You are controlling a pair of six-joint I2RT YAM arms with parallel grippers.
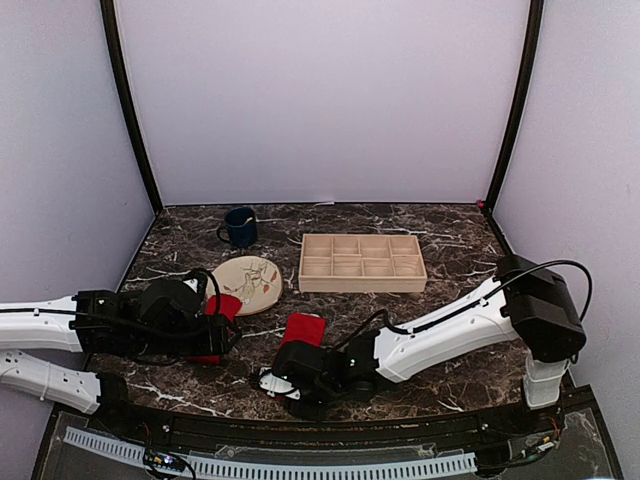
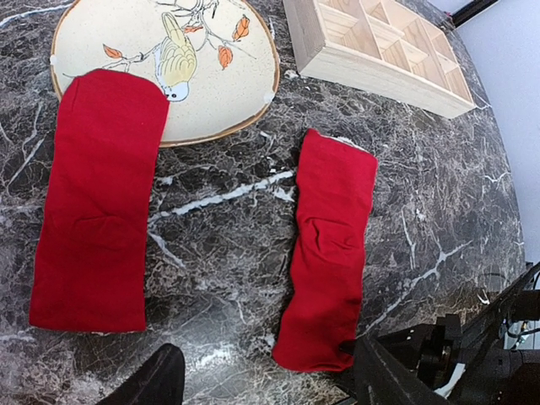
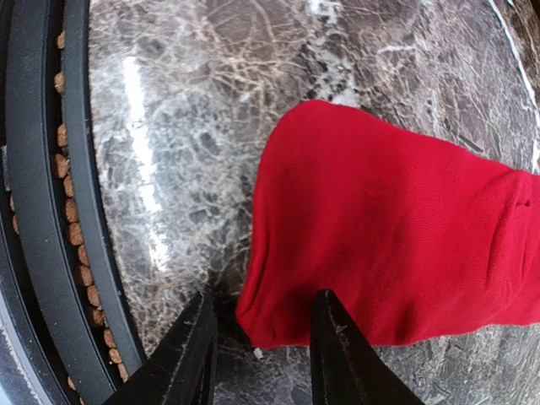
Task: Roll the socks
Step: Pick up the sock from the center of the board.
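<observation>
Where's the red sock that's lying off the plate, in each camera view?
Top external: the sock is lower centre, its near end hidden under the right arm.
Left wrist: right of centre, a long strip reaching toward the bottom edge.
Right wrist: it fills the right half.
Shared landmark: the right gripper at the sock's near end shows in all three views.

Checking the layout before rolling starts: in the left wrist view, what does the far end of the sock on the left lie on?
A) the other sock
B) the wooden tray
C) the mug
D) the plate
D: the far end of this sock covers part of the rim of the plate, while the other sock lies apart on the table.
</observation>
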